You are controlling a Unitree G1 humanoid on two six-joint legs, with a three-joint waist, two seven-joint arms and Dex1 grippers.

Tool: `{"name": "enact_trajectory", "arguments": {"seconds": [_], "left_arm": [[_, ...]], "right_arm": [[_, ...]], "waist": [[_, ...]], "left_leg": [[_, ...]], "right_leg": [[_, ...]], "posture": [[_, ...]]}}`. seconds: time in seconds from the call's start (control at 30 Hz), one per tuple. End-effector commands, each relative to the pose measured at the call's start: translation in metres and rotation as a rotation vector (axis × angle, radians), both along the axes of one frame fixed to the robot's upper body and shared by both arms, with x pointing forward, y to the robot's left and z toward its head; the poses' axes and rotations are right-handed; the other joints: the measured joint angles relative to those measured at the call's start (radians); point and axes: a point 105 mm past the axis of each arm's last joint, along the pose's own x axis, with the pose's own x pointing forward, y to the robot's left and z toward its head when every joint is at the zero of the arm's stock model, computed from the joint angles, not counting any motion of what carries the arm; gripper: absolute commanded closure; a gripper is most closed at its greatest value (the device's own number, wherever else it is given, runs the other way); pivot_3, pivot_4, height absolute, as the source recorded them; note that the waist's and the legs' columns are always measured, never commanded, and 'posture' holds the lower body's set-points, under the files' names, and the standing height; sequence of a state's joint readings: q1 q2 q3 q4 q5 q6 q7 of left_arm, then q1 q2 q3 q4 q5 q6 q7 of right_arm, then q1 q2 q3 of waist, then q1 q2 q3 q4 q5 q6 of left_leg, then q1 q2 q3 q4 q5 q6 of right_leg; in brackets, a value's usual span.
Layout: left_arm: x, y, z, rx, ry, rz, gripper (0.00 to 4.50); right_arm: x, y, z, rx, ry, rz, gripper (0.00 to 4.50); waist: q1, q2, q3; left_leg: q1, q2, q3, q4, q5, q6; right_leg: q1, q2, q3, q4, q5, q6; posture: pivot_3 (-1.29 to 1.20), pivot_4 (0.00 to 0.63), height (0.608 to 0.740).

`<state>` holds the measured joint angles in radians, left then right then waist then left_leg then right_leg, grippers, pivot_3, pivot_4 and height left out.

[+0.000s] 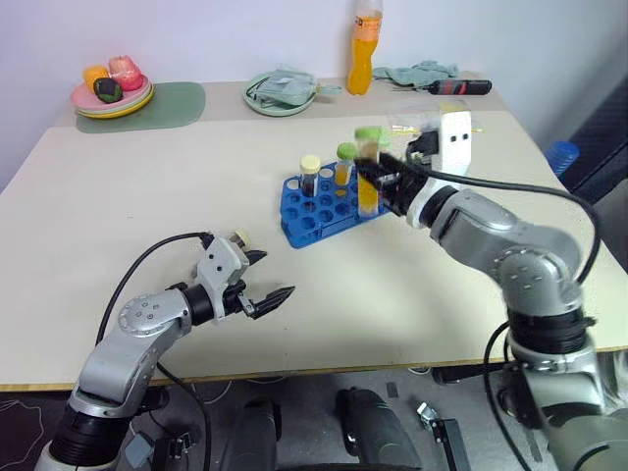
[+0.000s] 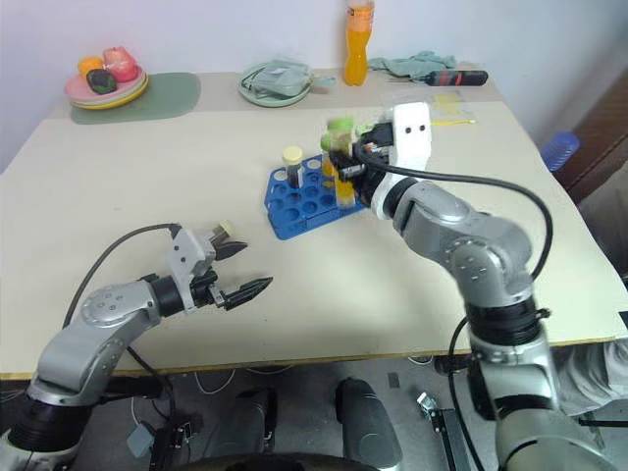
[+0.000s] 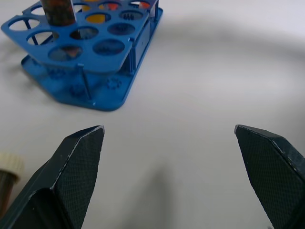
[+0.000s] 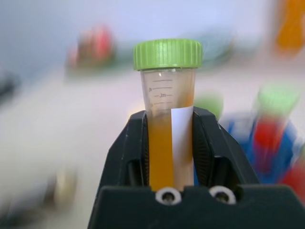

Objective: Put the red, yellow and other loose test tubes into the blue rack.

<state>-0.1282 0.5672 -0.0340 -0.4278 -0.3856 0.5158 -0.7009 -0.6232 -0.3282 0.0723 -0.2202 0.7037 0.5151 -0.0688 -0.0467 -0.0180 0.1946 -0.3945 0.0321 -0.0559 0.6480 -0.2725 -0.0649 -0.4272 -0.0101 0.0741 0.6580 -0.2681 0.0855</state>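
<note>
The carrying step is in hand: the right gripper [image 4: 169, 152] is clenched on a clear plastic tube [image 4: 167, 95] of yellow-orange liquid with a ribbed green screw cap and a white label strip, held upright above the right end of the blue rack [image 1: 316, 208]. The rack, glossy moulded plastic with round holes, sits mid-table and already holds capped tubes. Next the tube must be lined up over a free hole and lowered straight. The left gripper [image 1: 267, 280] hovers released over the bare matte table [image 1: 147, 186], near left.
</note>
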Motion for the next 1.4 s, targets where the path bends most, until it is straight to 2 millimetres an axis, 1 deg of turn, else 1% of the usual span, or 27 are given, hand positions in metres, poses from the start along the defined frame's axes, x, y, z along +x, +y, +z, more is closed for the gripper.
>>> {"name": "enact_trajectory", "arguments": {"seconds": [0.03, 0.13, 0.23, 0.43, 0.6, 0.77, 0.93, 1.07, 1.23, 1.4], "left_arm": [[0.002, -0.003, 0.012, -0.009, -0.044, -0.019, 0.0], [0.004, -0.001, 0.015, -0.006, -0.052, -0.014, 0.0], [0.002, 0.0, 0.016, -0.004, -0.055, -0.011, 0.0], [-0.004, -0.001, 0.017, -0.012, -0.051, -0.014, 0.0], [-0.005, -0.002, 0.018, -0.016, -0.049, -0.015, 0.0], [-0.003, -0.003, 0.018, -0.017, -0.052, -0.02, 0.0], [-0.003, -0.004, 0.018, -0.017, -0.052, -0.025, 0.0], [-0.003, -0.005, 0.018, -0.019, -0.052, -0.027, 0.0], [-0.004, -0.004, 0.018, -0.019, -0.052, -0.023, 0.0], [-0.004, -0.003, 0.018, -0.016, -0.055, -0.017, 0.0]], "right_arm": [[0.006, 0.008, -0.007, -0.011, -0.155, -0.039, 3.75], [0.014, 0.011, -0.021, -0.001, -0.174, -0.05, 3.75], [0.021, 0.009, -0.029, 0.003, -0.18, -0.083, 3.75], [0.03, 0.003, -0.038, -0.008, -0.183, -0.123, 3.75], [0.035, -0.002, -0.048, -0.019, -0.157, -0.155, 3.75], [0.04, 0.0, -0.056, -0.025, -0.139, -0.156, 3.75], [0.044, 0.001, -0.058, -0.026, -0.144, -0.171, 3.75], [0.044, 0.002, -0.06, -0.039, -0.171, -0.176, 3.75], [0.039, 0.008, -0.063, -0.051, -0.213, -0.149, 3.75], [0.036, 0.014, -0.07, -0.066, -0.231, -0.137, 3.75]], "waist": [[0.0, 0.0, 0.0], [0.001, 0.0, 0.0], [0.002, 0.0, 0.0], [0.002, 0.0, 0.0], [0.001, 0.0, 0.0], [0.001, 0.0, 0.0], [-0.001, 0.001, 0.0], [-0.001, 0.0, 0.0], [-0.003, 0.001, 0.0], [-0.007, 0.0, 0.0]], "left_leg": [[0.0, 0.0, 0.0, 0.0, 0.0, 0.0], [0.0, 0.0, 0.001, 0.0, 0.0, 0.0], [0.0, 0.0, 0.001, 0.0, 0.0, 0.0], [0.0, 0.0, 0.001, 0.0, 0.0, 0.0], [0.002, 0.0, 0.001, 0.0, 0.0, 0.0], [0.002, 0.0, 0.001, 0.0, 0.0, 0.0], [0.002, -0.001, 0.001, 0.0, 0.0, 0.0], [0.003, -0.001, 0.001, 0.0, 0.0, 0.0], [0.003, -0.001, 0.001, 0.001, 0.0, -0.001], [0.003, -0.001, 0.001, 0.0, 0.0, -0.001]], "right_leg": [[0.0, 0.0, 0.0, 0.0, 0.0, 0.0], [0.0, -0.001, 0.001, 0.0, 0.0, 0.0], [0.0, -0.001, 0.0, 0.001, 0.0, 0.0], [0.0, -0.001, 0.001, 0.002, 0.0, 0.0], [0.0, -0.001, 0.001, 0.003, 0.0, 0.0], [0.0, -0.001, 0.001, 0.004, 0.0, 0.0], [0.0, -0.001, 0.001, 0.004, 0.0, 0.0], [0.0, -0.001, 0.001, 0.005, 0.0, 0.0], [0.0, -0.001, 0.002, 0.005, 0.0, 0.0], [0.0, -0.001, 0.002, 0.006, 0.0, 0.0]], "posture": [[0.0, 0.15, 0.74], [0.0, 0.15, 0.74], [0.0, 0.15, 0.74], [0.0, 0.15, 0.74], [0.0, 0.15, 0.74], [0.0, 0.15, 0.74], [0.0, 0.15, 0.74], [0.0, 0.15, 0.74], [0.0, 0.15, 0.74], [0.0, 0.15, 0.74]]}}
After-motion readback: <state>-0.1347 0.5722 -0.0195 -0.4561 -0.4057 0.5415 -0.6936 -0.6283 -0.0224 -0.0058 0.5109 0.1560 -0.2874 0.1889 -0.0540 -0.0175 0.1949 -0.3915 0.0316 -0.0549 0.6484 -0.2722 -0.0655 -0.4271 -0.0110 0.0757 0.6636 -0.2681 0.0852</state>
